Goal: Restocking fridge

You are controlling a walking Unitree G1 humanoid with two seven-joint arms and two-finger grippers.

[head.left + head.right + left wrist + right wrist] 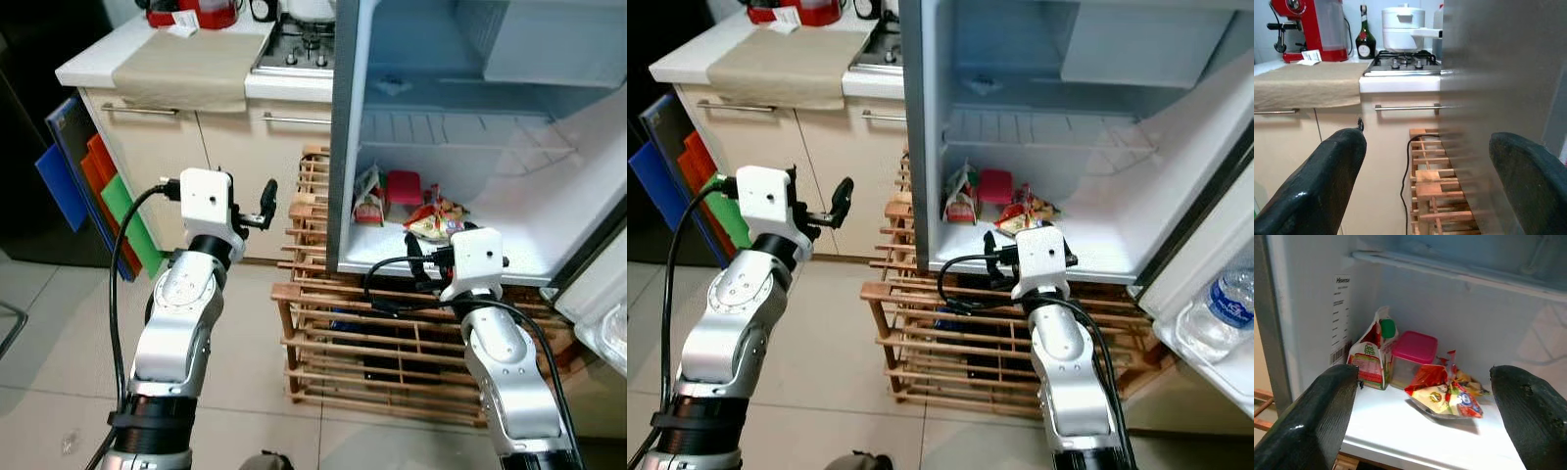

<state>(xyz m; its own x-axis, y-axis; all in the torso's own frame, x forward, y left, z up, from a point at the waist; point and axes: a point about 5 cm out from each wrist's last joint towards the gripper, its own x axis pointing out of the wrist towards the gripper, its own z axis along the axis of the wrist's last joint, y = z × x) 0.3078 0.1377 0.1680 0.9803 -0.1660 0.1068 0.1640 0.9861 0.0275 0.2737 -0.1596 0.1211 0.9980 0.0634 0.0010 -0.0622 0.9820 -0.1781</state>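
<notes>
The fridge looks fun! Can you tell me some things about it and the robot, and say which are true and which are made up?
1. The fridge door is open. True.
2. A carton stands beside a pink-lidded box. True.
3. The right gripper holds the snack bag. False: its jaws are open and empty, in front of the shelf.
4. The left gripper is inside the fridge. False: it is outside, by the fridge's side wall.
5. A white pot sits on the stove. True.

Fridge shelf [1400,440] front seems clear; carton [1370,357], box [1413,355], snack bag [1447,396] crowd behind.
</notes>
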